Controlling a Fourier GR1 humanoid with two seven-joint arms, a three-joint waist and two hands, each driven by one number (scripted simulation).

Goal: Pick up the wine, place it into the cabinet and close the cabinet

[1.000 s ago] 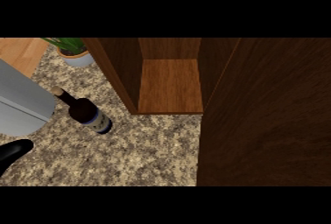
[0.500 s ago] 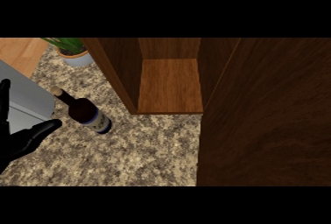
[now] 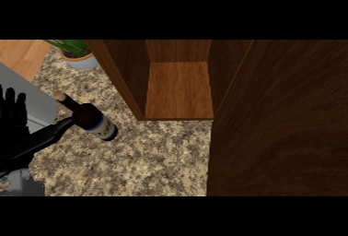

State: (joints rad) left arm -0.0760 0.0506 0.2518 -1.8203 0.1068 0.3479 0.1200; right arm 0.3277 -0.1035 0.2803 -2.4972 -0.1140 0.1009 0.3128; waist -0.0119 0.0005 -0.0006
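The cabinet (image 3: 178, 87) stands open, its inside a box of brown wood grain with a paler wooden shelf floor, and nothing shows in it. Its door (image 3: 279, 120) swings out at the right, a broad dark wooden panel that covers much of the view. At the far left corner a grey pot (image 3: 81, 61) holds a green spiky plant.

The tabletop (image 3: 136, 161) is speckled granite in beige and brown. The wine (image 3: 88, 117) is on it, left of the cabinet: a dark glass bottle with a slim neck, a light cap and a pale label band low on its body. Its long axis runs slantwise, the neck toward the far left, the base toward the near right.

The left hand (image 3: 15, 126) shows at the left edge, black, fingers straight and spread, released; its thumb reaches to the bottle's side, just at the glass. The right hand is out of sight
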